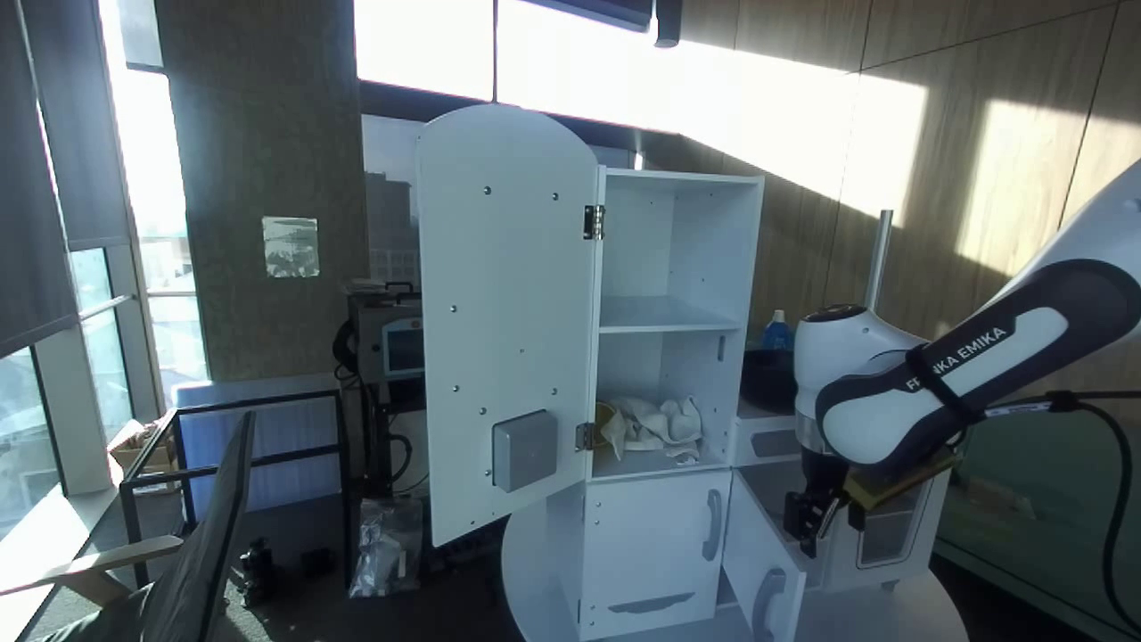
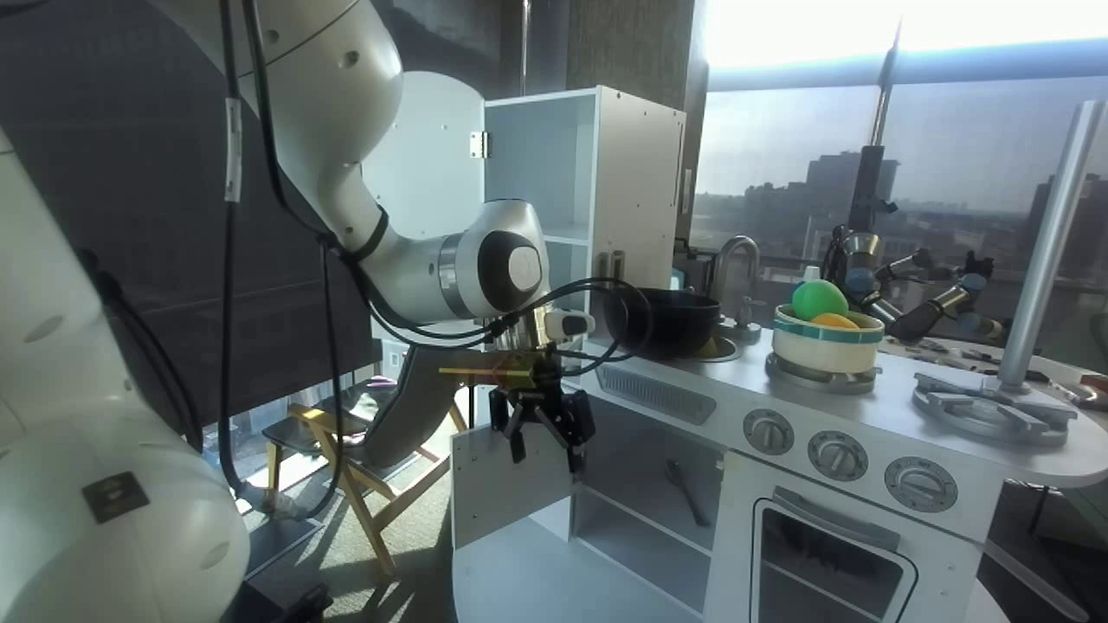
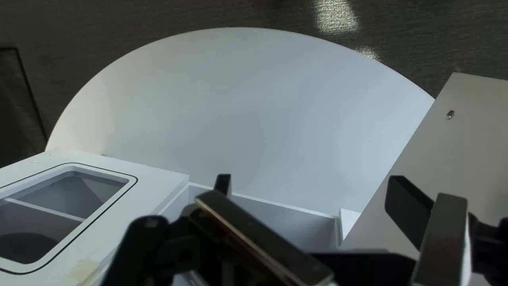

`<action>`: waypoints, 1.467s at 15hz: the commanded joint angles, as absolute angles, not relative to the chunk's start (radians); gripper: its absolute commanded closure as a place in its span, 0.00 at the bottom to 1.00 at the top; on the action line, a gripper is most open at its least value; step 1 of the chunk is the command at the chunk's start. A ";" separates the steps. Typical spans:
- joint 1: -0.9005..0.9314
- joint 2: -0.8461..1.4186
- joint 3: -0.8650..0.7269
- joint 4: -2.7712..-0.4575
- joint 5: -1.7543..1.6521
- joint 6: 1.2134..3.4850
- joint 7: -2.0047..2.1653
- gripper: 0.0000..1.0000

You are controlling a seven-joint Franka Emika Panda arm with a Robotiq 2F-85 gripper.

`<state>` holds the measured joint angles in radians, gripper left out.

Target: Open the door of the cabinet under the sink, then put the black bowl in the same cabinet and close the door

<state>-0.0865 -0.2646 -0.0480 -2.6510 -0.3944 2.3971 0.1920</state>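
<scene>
Step, my reading: opening still under way, pickup not yet begun. The door [image 2: 486, 497] of the cabinet [image 2: 632, 450] under the sink [image 2: 731, 353] stands swung out, interior exposed. The end effector [image 2: 547, 455] is spread, holding nothing, and hangs before the opening by the door's inner face; whether it touches, cannot tell.

The black bowl [image 2: 679, 323] sits over the sink, toward the tall-section end of the counter [image 2: 866, 412], near its front edge. How it is seated: hidden.

Next move calls for: swing the door further open, then lift past the counter's front edge, come above the bowl, straddle its rim, without nudging the door.

Obstacles: tap [image 2: 737, 243] behind the bowl and the side wall of the tall section [image 2: 639, 182] beside it likely narrow the approach; front-edge side looks easier. A spoon [image 2: 688, 493] inside the cabinet may hinder placing. The teal-rimmed pot [image 2: 827, 353], with green ball [image 2: 819, 299] and orange ball [image 2: 833, 320], stands farther along the counter; probably off the path.
</scene>
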 commanded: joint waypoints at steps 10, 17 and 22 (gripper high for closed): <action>-0.141 -0.385 -0.062 -2.568 -0.312 2.376 0.148 0.00; -0.206 -0.335 -0.106 -2.262 -0.131 2.246 0.279 0.00; -0.226 -0.262 -0.102 -2.089 -0.078 2.095 0.430 0.00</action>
